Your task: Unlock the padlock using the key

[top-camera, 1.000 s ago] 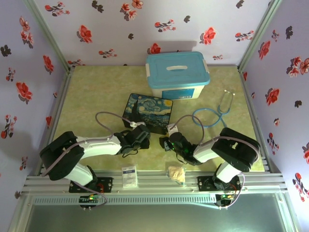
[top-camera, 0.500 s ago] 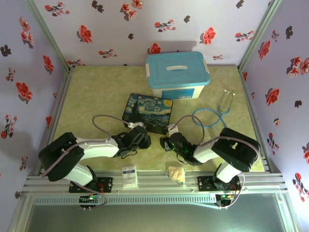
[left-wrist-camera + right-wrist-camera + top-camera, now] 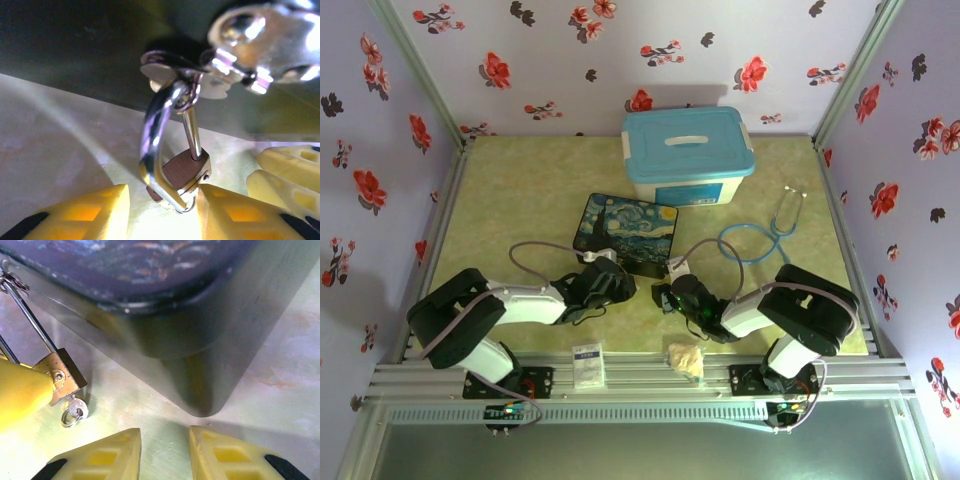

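- My left gripper (image 3: 162, 197) is spread, with the padlock (image 3: 181, 172) between its yellow fingers (image 3: 85, 215). The finger on the right of my wrist view touches the brass body, and the other stands just clear of it.
- The padlock hangs by its silvery shackle (image 3: 156, 135) from the metal latch (image 3: 260, 35) on the dark front wall of the painted box (image 3: 75, 45). Its body sits low over the table (image 3: 50, 135).
- I cannot tell whether the shackle is sprung or locked.
- In my right wrist view the padlock is tilted, and one of my left fingers presses against its side.
- The key (image 3: 75, 410) pokes out under the padlock's body with a small ring on it, close to the tabletop.
- My right gripper (image 3: 165, 450) is parted a little with nothing between its fingers. It hovers low in front of the box's rounded corner, near the key but apart from it.
- From above, both my grippers meet at the near edge of the box.
- Behind the box stands a blue-lidded bin (image 3: 688, 155), with a stethoscope (image 3: 770, 235) to its right.
- A white packet (image 3: 587, 365) and a crumpled scrap (image 3: 686, 358) lie at the table's near edge.
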`<state>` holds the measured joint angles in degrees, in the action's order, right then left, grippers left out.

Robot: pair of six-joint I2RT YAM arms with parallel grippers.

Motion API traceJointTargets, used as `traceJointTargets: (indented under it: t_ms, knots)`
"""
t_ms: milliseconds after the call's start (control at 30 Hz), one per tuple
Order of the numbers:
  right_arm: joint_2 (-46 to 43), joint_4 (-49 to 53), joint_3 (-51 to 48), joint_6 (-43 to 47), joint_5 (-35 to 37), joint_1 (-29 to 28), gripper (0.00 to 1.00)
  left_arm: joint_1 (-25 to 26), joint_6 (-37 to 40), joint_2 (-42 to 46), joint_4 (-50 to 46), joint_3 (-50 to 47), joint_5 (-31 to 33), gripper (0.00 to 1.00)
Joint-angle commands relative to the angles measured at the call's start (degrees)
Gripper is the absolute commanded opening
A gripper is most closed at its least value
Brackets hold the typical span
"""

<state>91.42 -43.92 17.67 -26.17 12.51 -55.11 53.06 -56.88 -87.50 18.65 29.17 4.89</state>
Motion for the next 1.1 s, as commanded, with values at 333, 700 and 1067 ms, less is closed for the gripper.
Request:
traceJointTargets:
  t_ms: [333,700,1067]
  knots:
    - [2.0,-3.08,-0.8,-1.03,0.94,0.24,0.31,0.38,-3.92,-2.0,7.67,-1.61,-0.24,0.38]
    - [3.43,-5.28,-2.02,-1.77,1.01,0.22,0.31,1.17,-5.52,-8.56,9.37,0.36,0.01,0.38]
    - [3.48,-5.52,-2.18,-2.03,1.77,0.26,0.32,1.78,-2.09,0.87,-10.79,2.77,3.09,0.3]
